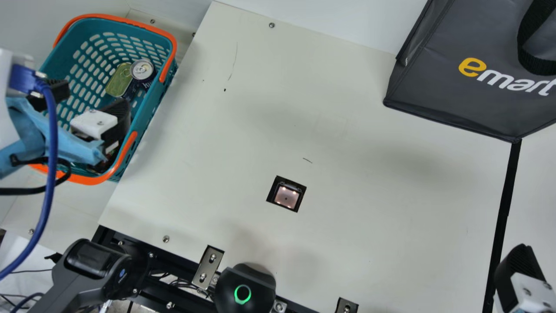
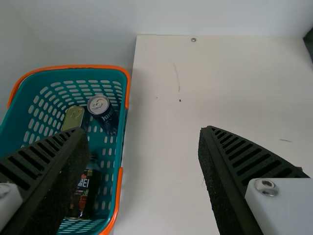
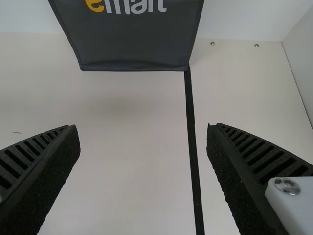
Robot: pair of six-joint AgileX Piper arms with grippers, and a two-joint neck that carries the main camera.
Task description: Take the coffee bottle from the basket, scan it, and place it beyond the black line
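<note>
blue cable (image 1: 52, 143), spread left end effector (image 1: 93, 98) near basket (image 1: 108, 17)

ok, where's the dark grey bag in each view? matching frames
Main view: dark grey bag, upper right corner.
Left wrist view: a dark sliver at the right edge, near the top, looks like its corner.
Right wrist view: top, left of centre; its lower right corner meets the black line.
Shared landmark: short dark mark on the tabletop, in all three.
</note>
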